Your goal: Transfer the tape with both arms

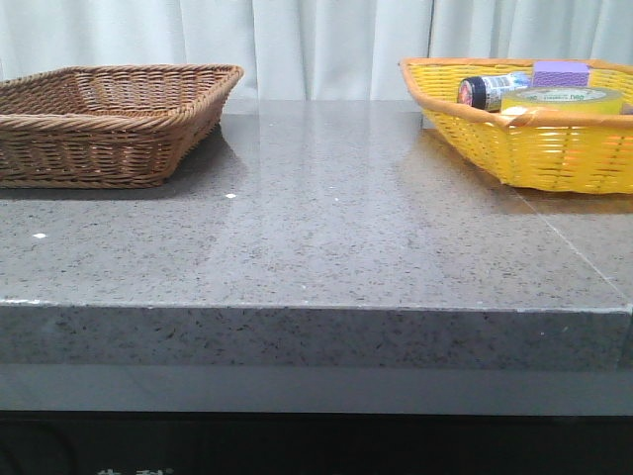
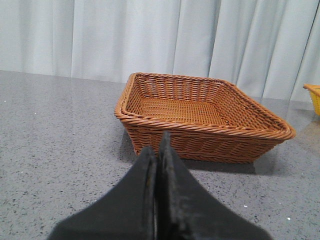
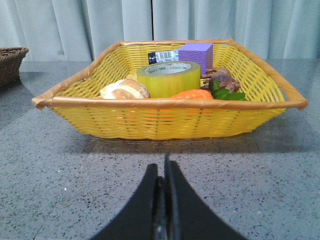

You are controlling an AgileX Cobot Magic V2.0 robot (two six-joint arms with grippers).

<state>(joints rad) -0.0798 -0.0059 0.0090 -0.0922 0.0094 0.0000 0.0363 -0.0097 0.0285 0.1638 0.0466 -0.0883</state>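
**Inspector A:** Location of the tape (image 3: 168, 78)?

**Inspector B:** It lies flat inside the yellow basket (image 3: 170, 122), on the right of the grey stone table (image 1: 316, 237). Its white core with green print faces up. A purple block (image 3: 195, 52) and a dark-capped bottle (image 1: 492, 91) lie behind it, towards the basket's far wall. A bread roll (image 3: 124, 90) sits just beside it, an orange item (image 3: 192, 94) in front, green leaves (image 3: 227, 93) and something brown (image 3: 220, 77) nearby.

**Inspector A:** State of the claws?

**Inspector B:** The right gripper (image 3: 163, 172) has its fingers pressed together with nothing between them. It sits over bare table, short of the yellow basket's near wall. The left gripper (image 2: 159, 150) is likewise closed up and holds nothing, facing the brown wicker basket (image 2: 200, 132).

**Inspector A:** Contents of that brown basket?

**Inspector B:** Only its woven floor shows in the left wrist view. Neither arm appears in the front view.
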